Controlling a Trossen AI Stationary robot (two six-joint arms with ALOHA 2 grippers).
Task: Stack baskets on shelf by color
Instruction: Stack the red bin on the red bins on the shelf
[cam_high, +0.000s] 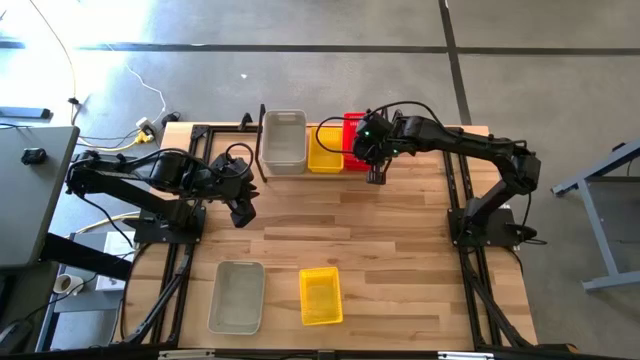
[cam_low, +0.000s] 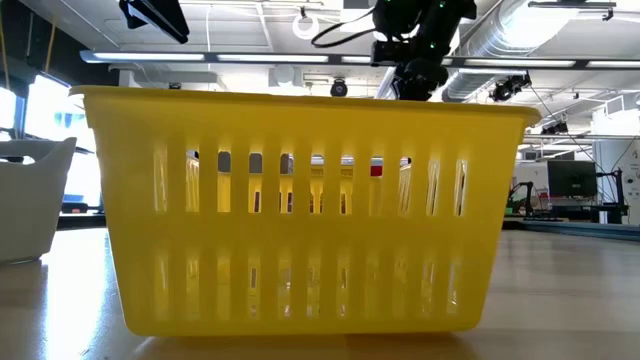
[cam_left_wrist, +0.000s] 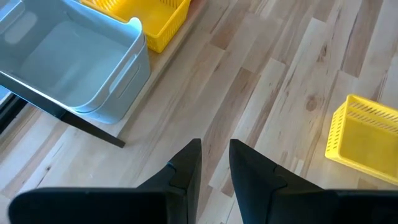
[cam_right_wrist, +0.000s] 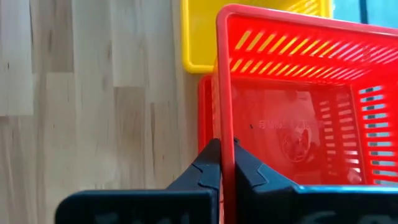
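Room: bare grey concrete floor (cam_high: 300, 25) around the work area; the low view shows ceiling ducting and strip lights beyond.

Surface: a light wood plank table (cam_high: 400, 240) flanked by black arm-mount frames.

Far edge of the table: the low black metal-rod shelf (cam_high: 262, 160) carries, side by side, a translucent grey-white plastic basket (cam_high: 284, 140), a yellow plastic mesh basket (cam_high: 326, 148) and a red plastic mesh basket (cam_high: 354, 138) at the right end. The right wrist view shows a further red basket directly beneath the upper one.

Near edge: a second grey-white basket (cam_high: 237, 296) and a second yellow mesh basket (cam_high: 320, 295) lie side by side, apart, on the bare wood.

Right gripper (cam_right_wrist: 225, 163): positioned at the front rim of the upper red basket, fingers clenched on that rim wall, one finger either side.

Left gripper (cam_left_wrist: 215, 163): above bare table just in front of the shelf's left end, near the shelved grey-white basket, fingers slightly parted, holding nothing.
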